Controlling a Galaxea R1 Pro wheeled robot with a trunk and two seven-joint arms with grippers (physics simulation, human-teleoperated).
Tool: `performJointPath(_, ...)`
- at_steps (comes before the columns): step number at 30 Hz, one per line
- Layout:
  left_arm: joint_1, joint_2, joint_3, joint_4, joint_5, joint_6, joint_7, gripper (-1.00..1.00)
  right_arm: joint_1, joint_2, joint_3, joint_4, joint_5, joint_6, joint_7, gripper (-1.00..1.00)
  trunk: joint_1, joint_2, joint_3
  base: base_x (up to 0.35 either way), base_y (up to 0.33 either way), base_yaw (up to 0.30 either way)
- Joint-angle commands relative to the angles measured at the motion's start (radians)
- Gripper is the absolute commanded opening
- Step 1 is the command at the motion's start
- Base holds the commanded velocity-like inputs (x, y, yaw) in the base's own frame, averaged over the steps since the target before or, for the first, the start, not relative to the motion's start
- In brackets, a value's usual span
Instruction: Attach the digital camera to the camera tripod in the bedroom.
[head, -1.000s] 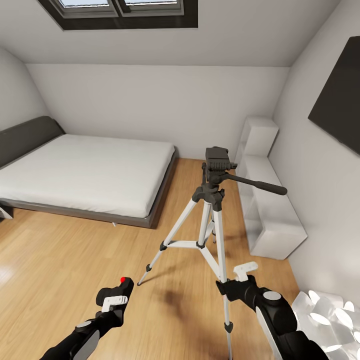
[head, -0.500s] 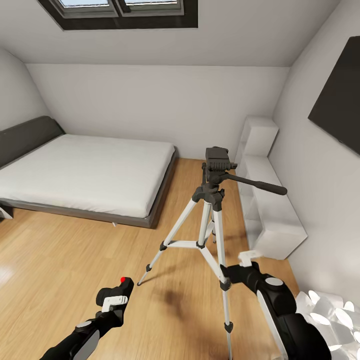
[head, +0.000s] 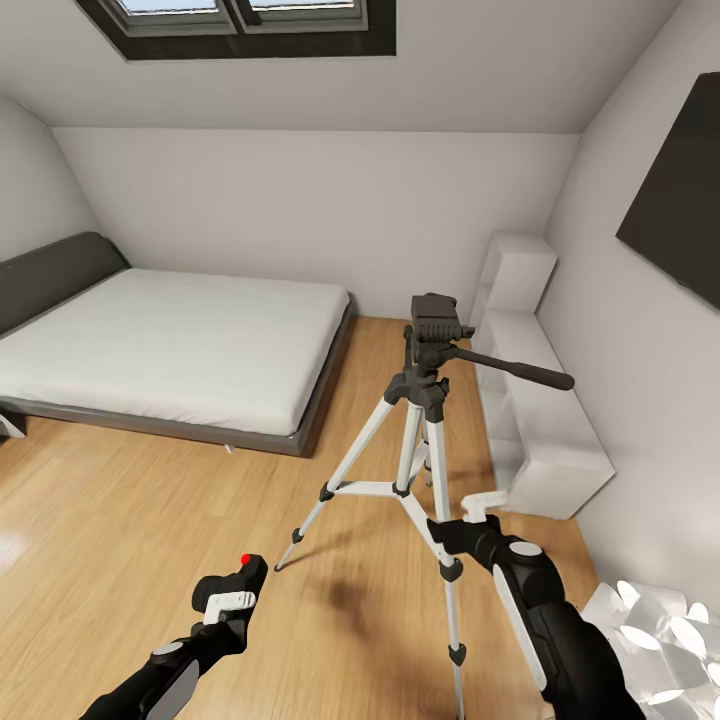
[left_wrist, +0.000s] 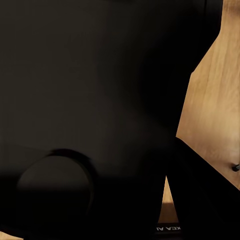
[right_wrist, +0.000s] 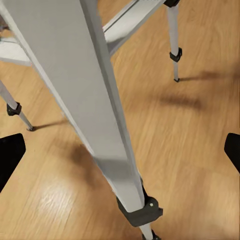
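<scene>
The camera tripod (head: 425, 400) stands on the bedroom's wood floor, its black head and long pan handle pointing right. My left gripper (head: 232, 594) sits low at the left, shut on the digital camera (head: 240, 578), whose red button faces up. Up close, the camera's black body (left_wrist: 90, 100) blocks most of the left wrist view. My right gripper (head: 476, 512) is open, right beside the tripod's front leg. In the right wrist view that silver leg (right_wrist: 95, 100) runs between the two black fingertips (right_wrist: 10, 155), which stand wide apart.
A low dark-framed bed (head: 170, 340) takes up the left of the room. White shelf units (head: 540, 440) line the right wall under a dark panel (head: 680, 200). A white crumpled object (head: 650, 620) lies at the lower right. Open wood floor lies between the bed and the tripod.
My right gripper has moved up and to the left, closing in on the tripod's front leg. The left gripper, the camera and the tripod have not moved.
</scene>
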Motion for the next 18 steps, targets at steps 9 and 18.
performJointPath(9,-0.001,0.001,-0.004,-0.002,0.007,0.004,-0.003,-1.0,-0.021,0.024,-0.001,0.023,0.003,0.001,0.005,1.0,0.001,-0.002,-0.002,0.0,0.0,0.0)
performJointPath(18,-0.001,0.001,-0.004,-0.002,0.007,0.004,-0.003,-1.0,-0.049,0.048,-0.001,0.092,0.008,-0.03,0.005,1.0,0.001,-0.002,-0.002,0.0,0.0,0.0)
